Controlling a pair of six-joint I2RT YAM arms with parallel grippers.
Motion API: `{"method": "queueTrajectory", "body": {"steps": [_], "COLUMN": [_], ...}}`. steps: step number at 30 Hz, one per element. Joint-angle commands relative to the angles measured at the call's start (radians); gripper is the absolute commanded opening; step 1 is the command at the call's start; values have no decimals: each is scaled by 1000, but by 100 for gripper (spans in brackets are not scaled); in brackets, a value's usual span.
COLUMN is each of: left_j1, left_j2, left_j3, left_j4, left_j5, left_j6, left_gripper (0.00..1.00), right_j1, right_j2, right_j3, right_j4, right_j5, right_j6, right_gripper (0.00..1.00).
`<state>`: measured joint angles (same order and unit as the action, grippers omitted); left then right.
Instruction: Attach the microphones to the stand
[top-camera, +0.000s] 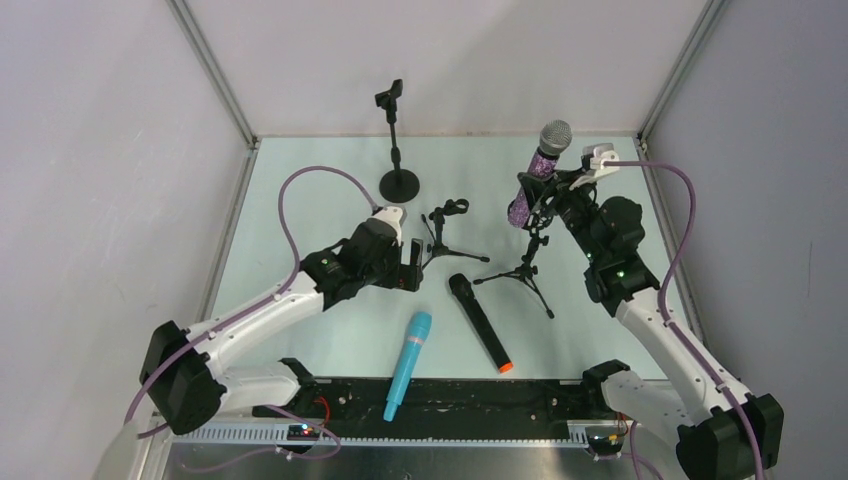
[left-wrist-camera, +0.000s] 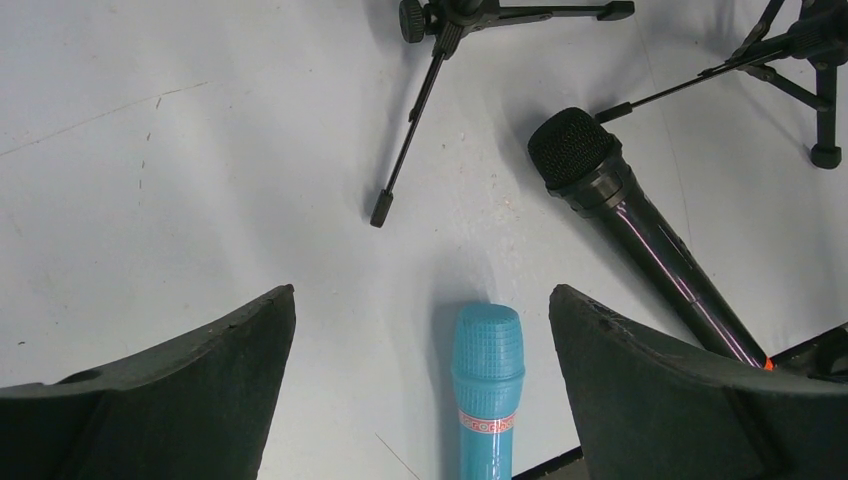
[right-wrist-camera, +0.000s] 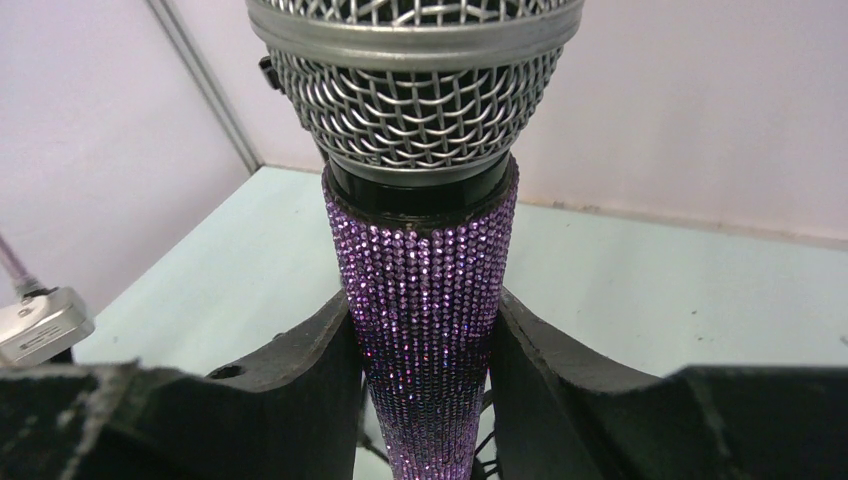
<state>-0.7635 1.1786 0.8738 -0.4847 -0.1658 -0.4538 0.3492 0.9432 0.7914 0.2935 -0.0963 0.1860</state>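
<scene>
Fingers (right-wrist-camera: 300, 400) of the right gripper (top-camera: 545, 192) clamped either side of the purple microphone (top-camera: 537, 180). Held aloft above the tall tripod stand (top-camera: 530, 268), long axis tilted, mesh head up and far-right, tail down-left. Right arm stretched up and forward. Left gripper (left-wrist-camera: 420, 300) spread wide, bent low over the head of the cyan microphone (left-wrist-camera: 487, 390). Cyan lying flat, head far, tail at the near edge; black microphone (top-camera: 480, 323) beside it, head far-left, orange end near-right. Three microphones, two arms, three stands: that tripod, a small tripod (top-camera: 447, 235), a round-base stand (top-camera: 397, 140).
</scene>
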Motion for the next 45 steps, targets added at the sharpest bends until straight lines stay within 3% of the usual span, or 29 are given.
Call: {"method": "queueTrajectory", "body": {"steps": [1,16,28,45], "left_j1": [2,1,-3,-9], "left_j2": [17,18,-5,16], "left_j3": [25,28,8,10], "left_j4": [1,2,2,3], "left_j5": [3,49,62,74], "left_j6": [-32,-79,-98,-91], "left_gripper": [100,100,100,100], "right_j1": [-4,-6,-11,-14], "right_j2": [12,75,125,164], "right_j3": [42,42,11,-32], "right_j4": [152,223,317,293], "right_j5": [76,160,186,186], "right_j6": [-83,-228,-218,-201], "right_gripper": [0,0,0,0]}}
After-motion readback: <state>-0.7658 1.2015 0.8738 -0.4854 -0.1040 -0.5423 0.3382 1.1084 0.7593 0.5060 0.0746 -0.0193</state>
